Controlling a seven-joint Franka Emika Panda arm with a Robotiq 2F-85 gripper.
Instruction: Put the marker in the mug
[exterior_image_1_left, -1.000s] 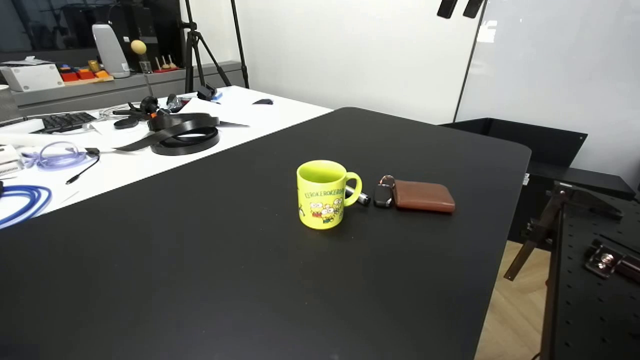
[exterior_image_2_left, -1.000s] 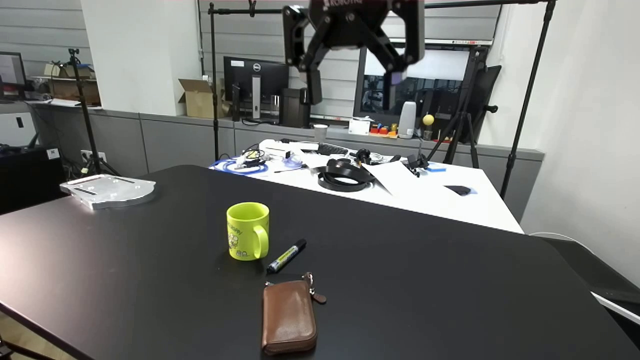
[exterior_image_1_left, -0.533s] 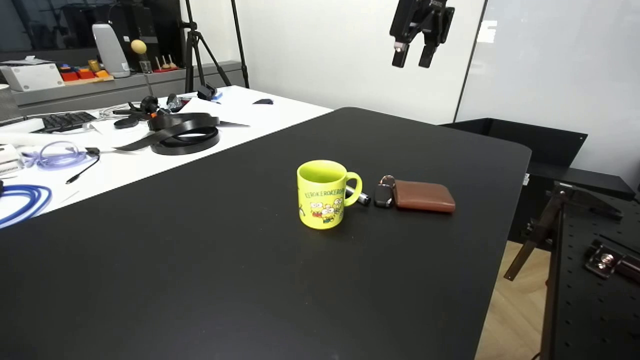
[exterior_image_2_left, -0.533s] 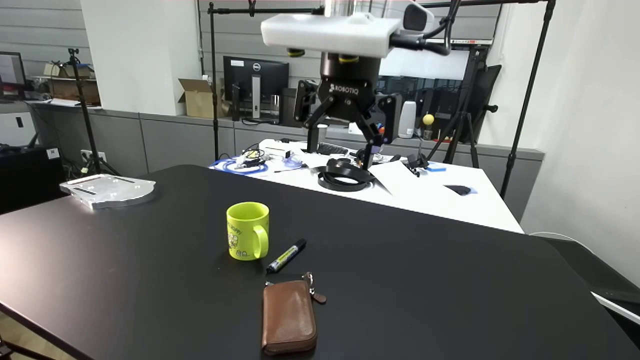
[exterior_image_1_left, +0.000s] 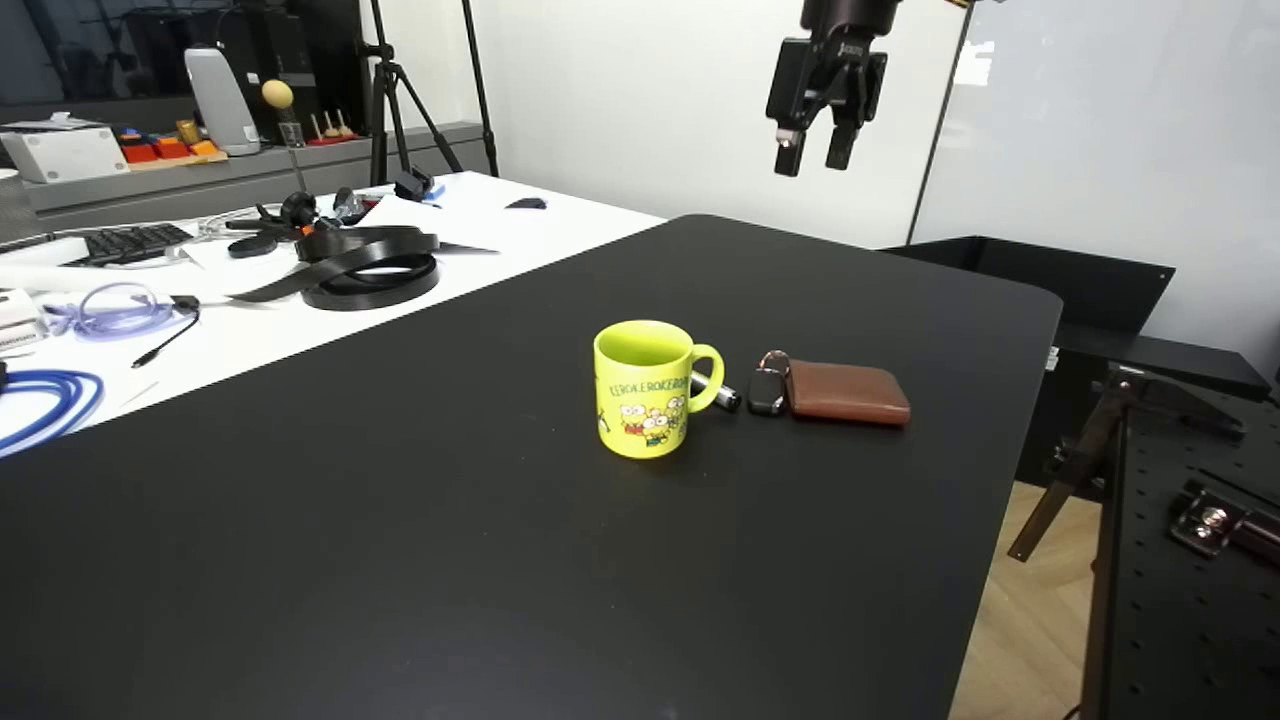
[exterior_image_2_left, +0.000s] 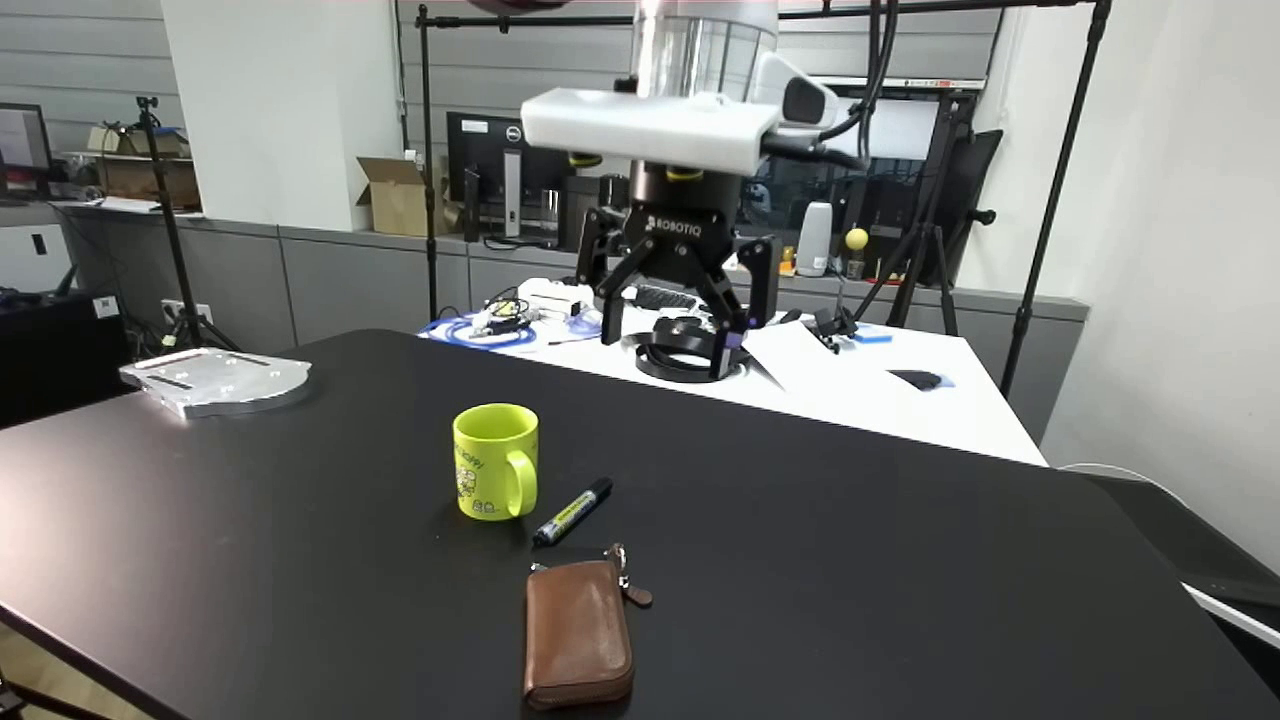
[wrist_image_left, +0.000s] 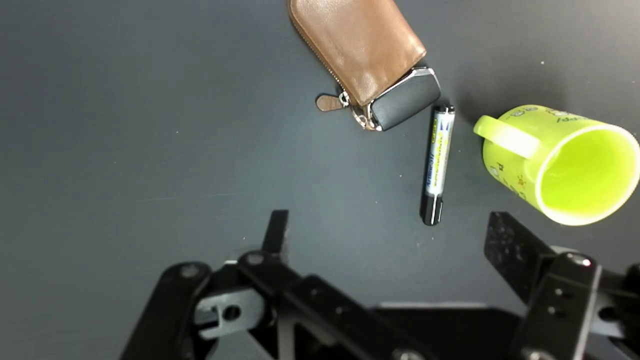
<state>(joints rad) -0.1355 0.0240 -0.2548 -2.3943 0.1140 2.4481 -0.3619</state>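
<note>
Over the tabletop (exterior_image_2_left: 850, 570), pincer (exterior_image_2_left: 666, 352) is hanging spread, gripping nothing, & marker (wrist_image_left: 438, 165) is lying just beside mug (wrist_image_left: 525, 165), so an off-line descent w/ wide jaws is prob risking a mug tip-over.

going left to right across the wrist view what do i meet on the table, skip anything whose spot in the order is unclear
Brown zip case → marker → yellow-green mug

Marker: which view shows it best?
Wrist view: the marker appears whole and largest, with its print showing. Both exterior views show it smaller: either the whole marker, or the marker partly hidden by the mug.
</note>
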